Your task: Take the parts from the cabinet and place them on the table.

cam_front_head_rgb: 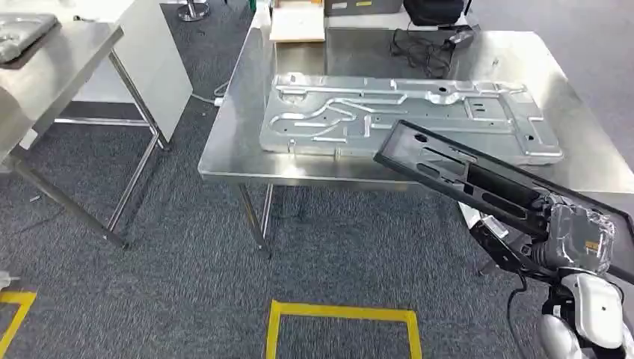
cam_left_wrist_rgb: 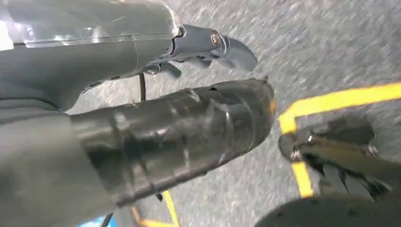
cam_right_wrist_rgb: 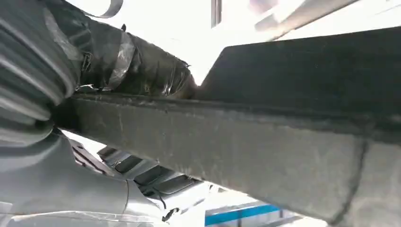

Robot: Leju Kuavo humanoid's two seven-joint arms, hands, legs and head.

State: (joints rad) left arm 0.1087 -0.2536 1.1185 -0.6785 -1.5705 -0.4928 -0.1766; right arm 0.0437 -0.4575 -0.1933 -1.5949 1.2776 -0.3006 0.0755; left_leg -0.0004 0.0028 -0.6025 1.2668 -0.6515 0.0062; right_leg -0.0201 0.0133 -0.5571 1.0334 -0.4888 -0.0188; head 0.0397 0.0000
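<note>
Already you had one silver stamped panel (cam_front_head_rgb: 407,116) lying flat on the steel table (cam_front_head_rgb: 232,153), so part of the job looked done. Further right, your right hand (cam_front_head_rgb: 572,235) gripped a black part (cam_front_head_rgb: 478,179), held tilted over the table's near edge and not yet set down. Your left hand (cam_left_wrist_rgb: 179,123) hung above the carpet, its fingers (cam_left_wrist_rgb: 231,49) apart, holding nothing. No cabinet showed, so the number of parts left was unclear.

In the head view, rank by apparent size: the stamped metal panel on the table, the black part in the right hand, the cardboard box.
1. Stamped metal panel, largest.
2. Black part; it is nearer the camera, so its true size is unsure.
3. Cardboard box, smallest and farthest.
</note>
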